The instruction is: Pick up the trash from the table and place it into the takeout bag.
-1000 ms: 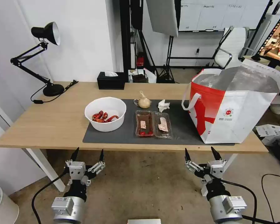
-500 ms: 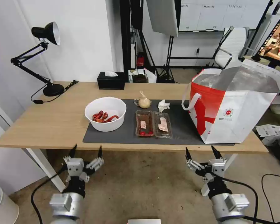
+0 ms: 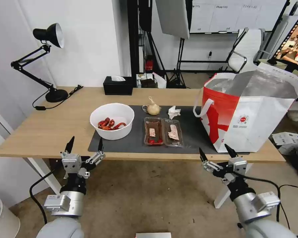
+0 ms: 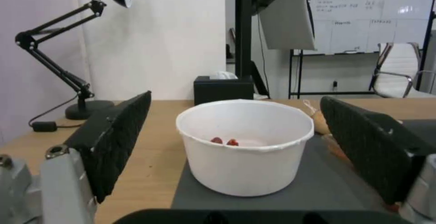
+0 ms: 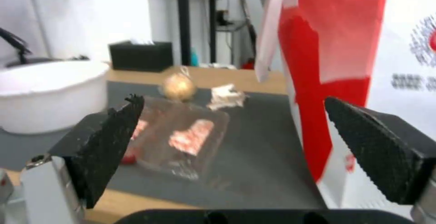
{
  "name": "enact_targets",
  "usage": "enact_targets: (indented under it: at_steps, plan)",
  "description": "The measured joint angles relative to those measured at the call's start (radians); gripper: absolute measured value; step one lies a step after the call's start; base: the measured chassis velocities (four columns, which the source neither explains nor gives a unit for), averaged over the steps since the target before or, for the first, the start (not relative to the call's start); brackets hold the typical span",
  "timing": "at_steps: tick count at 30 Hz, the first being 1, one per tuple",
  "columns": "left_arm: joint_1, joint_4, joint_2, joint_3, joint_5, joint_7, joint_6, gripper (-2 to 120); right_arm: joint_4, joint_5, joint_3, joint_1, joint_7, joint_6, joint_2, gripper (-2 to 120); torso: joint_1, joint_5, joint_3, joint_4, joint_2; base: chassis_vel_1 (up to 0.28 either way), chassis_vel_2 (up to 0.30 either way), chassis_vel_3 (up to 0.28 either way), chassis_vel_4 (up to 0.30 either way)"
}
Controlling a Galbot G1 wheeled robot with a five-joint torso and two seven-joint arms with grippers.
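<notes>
On the table (image 3: pixel 49 125) lies a dark grey mat (image 3: pixel 192 137). It carries a white bowl (image 3: pixel 112 120) (image 4: pixel 245 145) of red shells, a clear two-part tray (image 3: pixel 163 131) (image 5: pixel 182 137), a small knotted beige bag (image 3: pixel 153 108) (image 5: pixel 178 86) and a crumpled tissue (image 3: pixel 173 112) (image 5: pixel 226 96). The red-and-white takeout bag (image 3: pixel 248 112) (image 5: pixel 345 46) stands open at the mat's right end. My left gripper (image 3: pixel 84 148) is open at the table's front edge, facing the bowl. My right gripper (image 3: pixel 217 152) is open at the front edge, between the tray and the takeout bag.
A black tissue box (image 3: pixel 118 85) sits at the table's back edge, and a black desk lamp (image 3: pixel 39 59) stands at the back left corner. An office chair (image 3: pixel 246 49) and stands fill the room behind. Papers (image 3: pixel 289 138) lie on the floor at the right.
Both grippers have risen at the table's front edge, staying open. The left one also moved left, the right one slightly right. The things on the table are unmoved.
</notes>
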Motion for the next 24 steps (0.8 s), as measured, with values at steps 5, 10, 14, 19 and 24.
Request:
enact_targets:
  at_steps: [5,10,14,19,24]
  plan:
    - [0.001,0.007,-0.001,0.002,0.000,0.004,0.000,100,-0.008,0.031,0.000,0.014,-0.012,-0.014,-0.023,100,0.000,0.0000,0.000,0.0000,0.000,0.000,0.000,0.000,0.000]
    - [0.002,0.014,-0.001,0.005,0.001,0.008,0.002,100,-0.016,0.026,-0.006,0.018,-0.013,-0.018,-0.020,100,0.000,0.0000,0.000,-0.0001,0.000,0.000,0.000,0.000,0.000]
    - [0.002,0.018,0.000,0.007,0.001,0.009,0.002,100,-0.021,0.022,-0.010,0.021,-0.013,-0.019,-0.019,100,0.000,0.0000,0.000,-0.0001,0.000,0.000,0.000,0.000,0.000]
    - [0.001,0.020,0.001,0.008,0.001,0.010,0.003,100,-0.024,0.018,-0.013,0.023,-0.012,-0.019,-0.018,100,0.000,0.0000,0.000,-0.0001,0.000,0.000,0.000,0.000,0.000]
    - [0.001,0.020,0.000,0.008,0.000,0.011,0.003,100,-0.026,0.014,-0.016,0.024,-0.012,-0.020,-0.017,100,0.000,0.0000,0.000,0.0000,0.000,0.000,0.000,0.000,0.000]
